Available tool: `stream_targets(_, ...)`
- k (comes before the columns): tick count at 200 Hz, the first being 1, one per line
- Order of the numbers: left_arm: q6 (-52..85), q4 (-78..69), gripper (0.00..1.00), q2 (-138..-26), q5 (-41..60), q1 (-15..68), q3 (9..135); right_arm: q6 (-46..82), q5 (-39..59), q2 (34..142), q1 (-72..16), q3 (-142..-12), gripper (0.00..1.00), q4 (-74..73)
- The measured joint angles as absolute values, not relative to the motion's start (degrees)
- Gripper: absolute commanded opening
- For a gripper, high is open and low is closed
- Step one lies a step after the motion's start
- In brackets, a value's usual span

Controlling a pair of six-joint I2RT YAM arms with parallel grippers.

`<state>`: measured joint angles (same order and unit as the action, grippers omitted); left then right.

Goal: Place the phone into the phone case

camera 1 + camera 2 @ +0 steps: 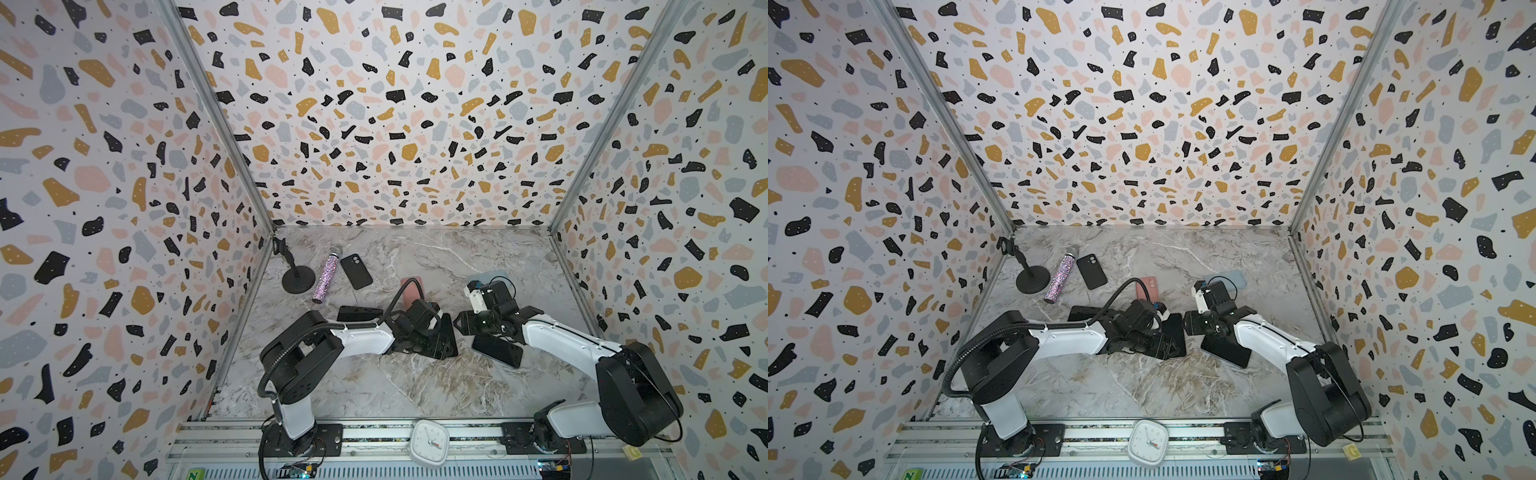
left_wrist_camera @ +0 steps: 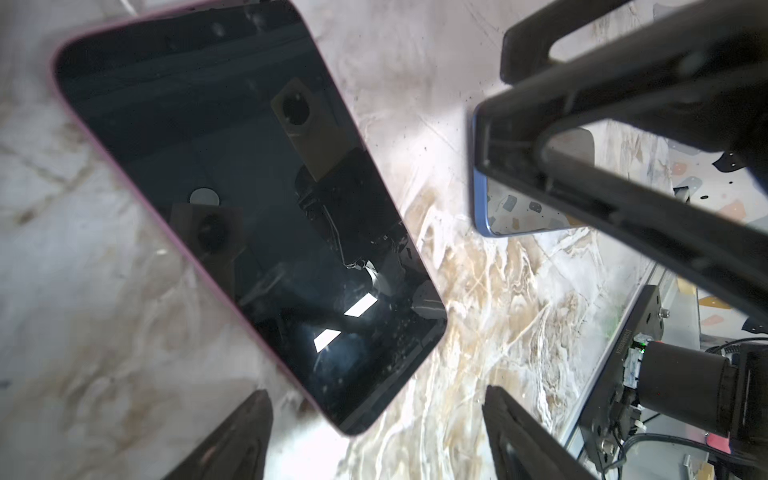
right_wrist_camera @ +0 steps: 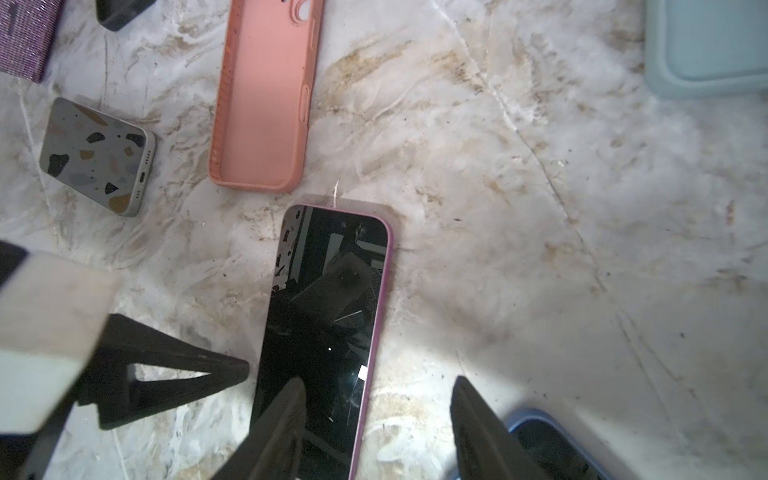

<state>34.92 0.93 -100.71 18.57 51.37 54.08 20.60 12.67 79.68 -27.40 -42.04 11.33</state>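
A phone (image 2: 249, 208) with a dark screen and a pinkish-purple rim lies flat, screen up, on the marble table (image 1: 395, 386). My left gripper (image 2: 378, 436) is open, with one corner of the phone between its fingertips and untouched. My right gripper (image 3: 382, 424) is also open: one fingertip (image 3: 282, 428) hangs over the phone (image 3: 328, 324) screen and the other over bare table. An empty salmon-pink phone case (image 3: 262, 95) lies open side up just beyond the phone's far end. In both top views the two grippers meet at the table's middle and the left one hides part of the phone.
A blue-rimmed phone (image 1: 496, 351) lies under the right arm. A grey phone (image 3: 95, 158) lies left of the pink case (image 1: 411, 291). A pale blue case (image 1: 488, 276), a black case (image 1: 356, 271), a glittery microphone (image 1: 326, 278) and a black stand (image 1: 297, 278) sit farther back.
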Motion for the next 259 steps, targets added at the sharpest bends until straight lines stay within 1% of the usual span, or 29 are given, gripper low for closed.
stream_targets(39, 34.7, 2.3, 0.81, -93.1, 18.3, 47.7, 50.5, 22.8, 9.2, 79.7, -32.1, -42.2, 0.62, 14.6)
stream_targets(49, 34.7, 2.6, 0.82, -91.7, 18.1, 46.2, 49.8, 24.1, 8.1, 79.8, -33.3, -42.3, 0.65, 15.3)
stream_targets(58, 34.7, 2.7, 0.83, -90.7, 18.0, 45.2, 49.3, 25.5, 6.9, 80.0, -34.5, -42.4, 0.69, 15.9)
stream_targets(68, 34.7, 3.0, 0.83, -90.0, 17.9, 43.8, 48.8, 27.2, 5.6, 80.6, -35.8, -42.6, 0.71, 16.5)
stream_targets(72, 34.7, 3.0, 0.83, -89.8, 17.8, 43.4, 48.6, 27.8, 5.2, 80.8, -36.2, -42.8, 0.73, 16.7)
stream_targets(100, 34.7, 3.5, 0.84, -89.6, 17.7, 41.6, 47.8, 31.3, 2.6, 84.3, -39.2, -45.3, 0.77, 18.9)
stream_targets(166, 34.5, 4.7, 0.87, -89.6, 17.7, 37.7, 46.3, 36.0, -2.6, 90.1, -45.7, -50.8, 0.78, 22.4)
stream_targets(199, 34.5, 4.7, 0.9, -89.6, 17.7, 37.6, 46.3, 37.5, -5.5, 94.7, -47.0, -53.8, 0.8, 25.3)
stream_targets(222, 34.3, 4.7, 0.92, -89.6, 17.7, 37.6, 46.3, 38.6, -6.3, 96.1, -47.9, -54.6, 0.8, 25.9)
stream_targets(259, 34.3, 4.7, 0.92, -89.6, 17.6, 37.5, 46.3, 39.5, -7.7, 96.6, -48.9, -54.6, 0.77, 26.2)
